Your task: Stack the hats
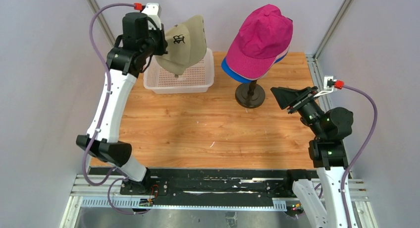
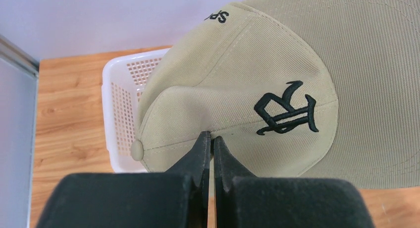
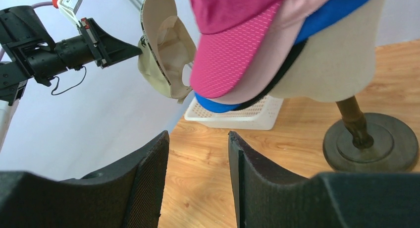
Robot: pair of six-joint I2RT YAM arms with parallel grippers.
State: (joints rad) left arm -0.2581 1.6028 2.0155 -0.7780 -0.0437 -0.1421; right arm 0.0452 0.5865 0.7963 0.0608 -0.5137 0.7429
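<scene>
Cap of khaki fabric with a dark logo [image 1: 184, 43] hangs above the white perforated plastic basket [image 1: 198, 82], its crown pinched in the closed left gripper [image 2: 212, 137]. The right gripper [image 3: 198, 138] gapes empty near the cream mannequin head [image 3: 327, 69].

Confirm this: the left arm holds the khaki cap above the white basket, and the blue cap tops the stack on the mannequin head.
One error: the magenta cap tops the stack on the mannequin head; the blue cap lies lower, as the top external view shows. The left fingers do hold the khaki cap above the white basket.
</scene>
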